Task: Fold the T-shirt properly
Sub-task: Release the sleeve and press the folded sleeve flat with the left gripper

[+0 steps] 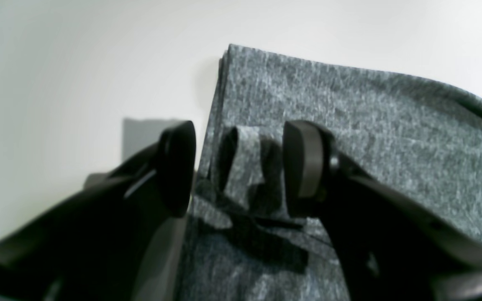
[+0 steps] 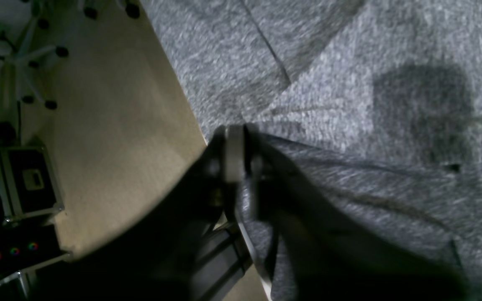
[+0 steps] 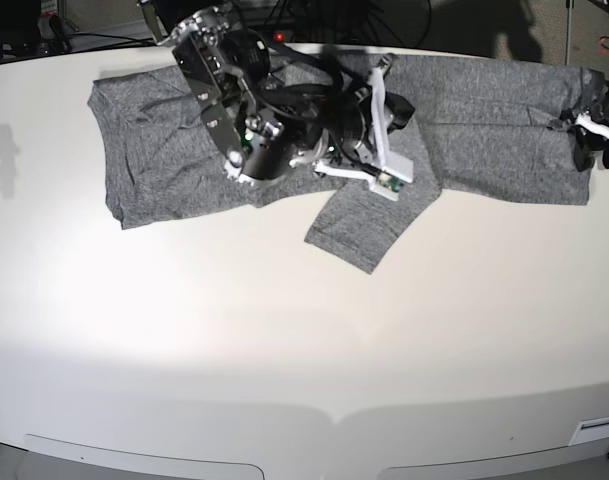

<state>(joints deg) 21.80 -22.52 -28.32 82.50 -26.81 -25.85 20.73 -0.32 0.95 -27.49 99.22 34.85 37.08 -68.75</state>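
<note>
White tabletop [image 3: 284, 330] carries my grey T-shirt [image 3: 174, 160] across its twelve o'clock edge. My right gripper [image 2: 241, 156] pinches a cloth fold; my left gripper [image 1: 239, 167] gapes apart around a raised hem at three o'clock.

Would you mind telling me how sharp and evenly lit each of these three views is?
Left wrist: soft focus, the black left tool blurred, the heathered grey knit T-shirt grainy, and the white table bright. Right wrist: dim and motion-smeared, with a dark shadow patch on the cloth. Base: sharpest, with a bright glare pool on the table's near left.
</note>
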